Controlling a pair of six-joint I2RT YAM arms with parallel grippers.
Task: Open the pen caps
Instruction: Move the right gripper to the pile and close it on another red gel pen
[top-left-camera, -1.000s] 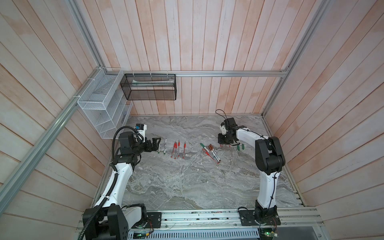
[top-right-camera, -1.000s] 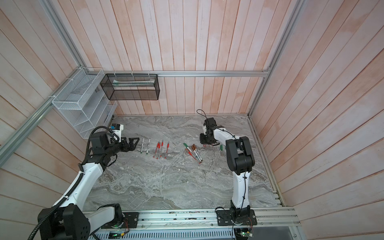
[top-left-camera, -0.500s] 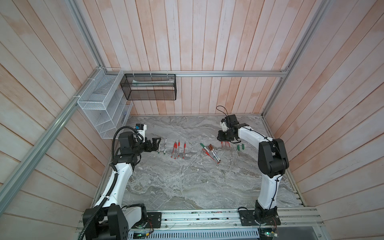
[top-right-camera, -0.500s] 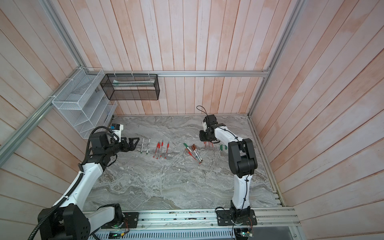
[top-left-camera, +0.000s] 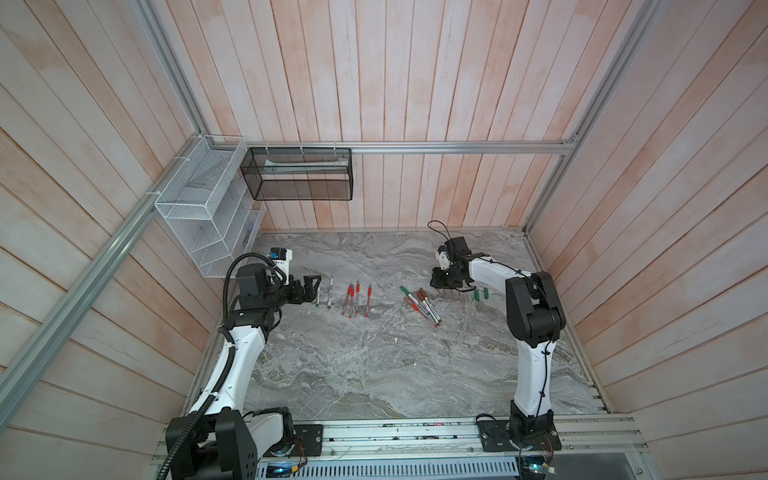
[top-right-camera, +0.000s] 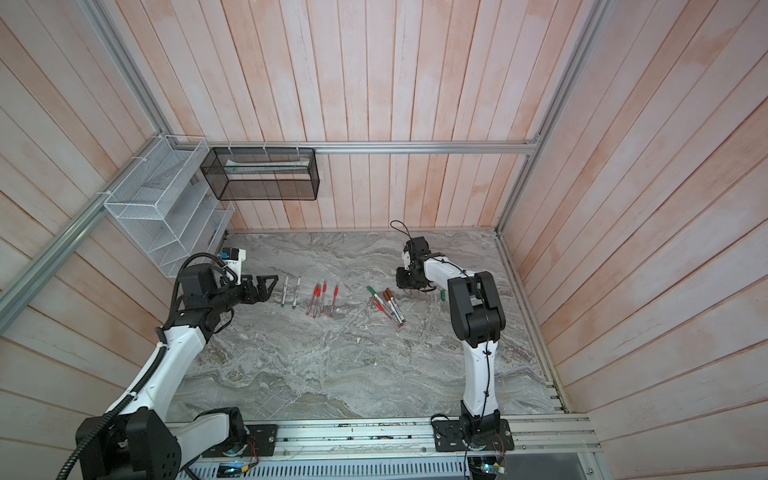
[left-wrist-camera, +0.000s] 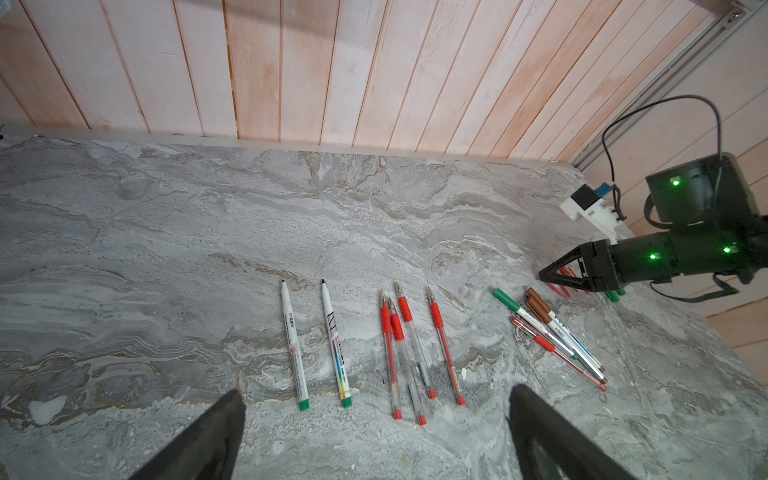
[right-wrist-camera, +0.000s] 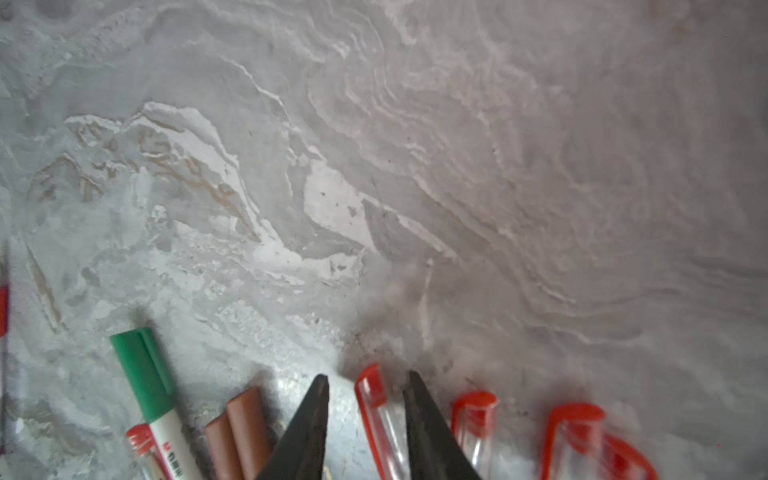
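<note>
Where the loose red caps (right-wrist-camera: 473, 419) lie: side by side on the grey table (top-left-camera: 374, 365), a little right of its middle.
Right claw (right-wrist-camera: 368, 376): it points down over the red caps. Its jaws are a little apart, one on each side of one red cap (right-wrist-camera: 374, 411). Gaps show beside that cap at the tips, so the cap is let go.
Loose green caps (top-left-camera: 477, 294): there are two, just right of the red ones.
Caps not off yet: two brown caps (right-wrist-camera: 245, 428) and one green cap (right-wrist-camera: 143, 370) sit on pens in a pile (left-wrist-camera: 559, 331) just left of the red caps.
Bare pens: two white markers (left-wrist-camera: 293, 345) lie on the left, and four red pens (left-wrist-camera: 405, 309) lie flat to their right.
Left claw (left-wrist-camera: 374, 390): it is spread wide and holds nothing. It hangs just left of the white markers.
</note>
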